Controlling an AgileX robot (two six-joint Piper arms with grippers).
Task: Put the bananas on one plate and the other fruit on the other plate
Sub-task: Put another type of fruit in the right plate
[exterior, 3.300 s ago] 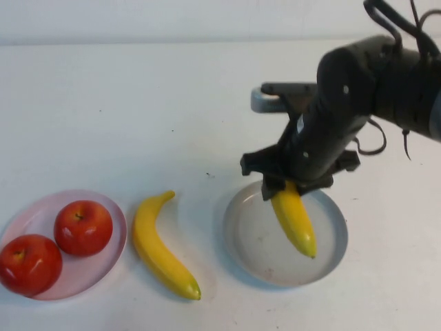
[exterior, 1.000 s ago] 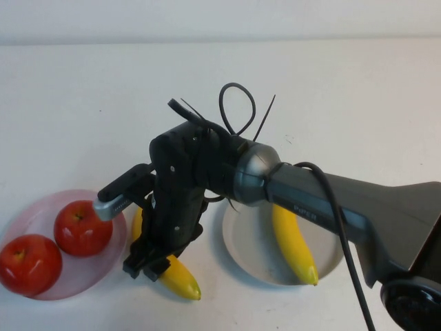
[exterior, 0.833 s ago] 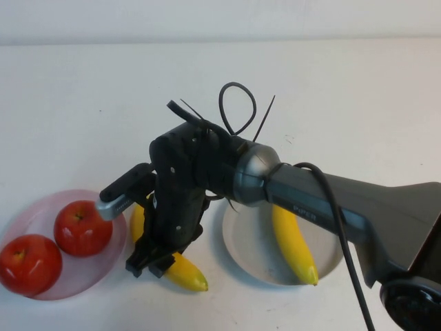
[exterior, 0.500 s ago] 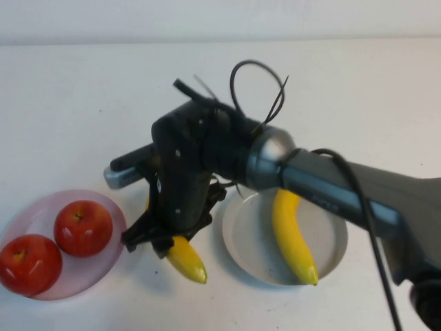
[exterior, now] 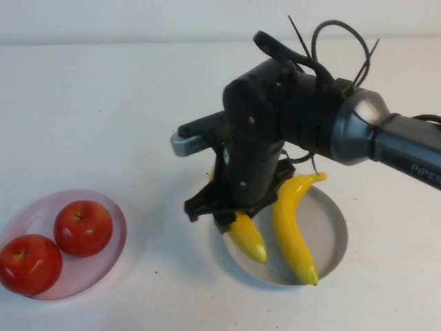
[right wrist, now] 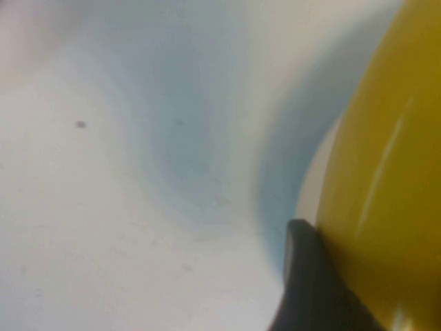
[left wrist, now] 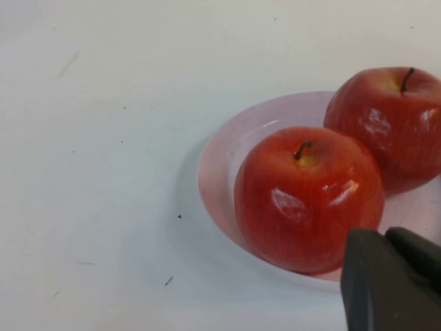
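The right pincer [exterior: 231, 219] has carried the second banana [exterior: 247, 236] away from the bare worktop [exterior: 103, 103] beside the pale pink plate [exterior: 117, 227] and now holds it over the near-left part of the grey-blue plate [exterior: 334, 234], clamped on its upper end so that the free tip hangs down over the plate's rim; half a second ago that fruit was still in the gap between the two plates; the first banana [exterior: 293, 224] lies where it lay, along the middle of the grey-blue plate, just beside the carried one; the right wrist view shows a dark finger [right wrist: 310, 283] pressed against yellow skin, with the blue-grey dish blurred behind; both apples [exterior: 83, 227] rest on the pink plate, touching each other, and the left wrist view looks down on them, the left pincer [left wrist: 389, 279] hovering just beside the nearer apple, its fingers together; judging from this, only the lowering and release of the held banana remain before the sorting is complete
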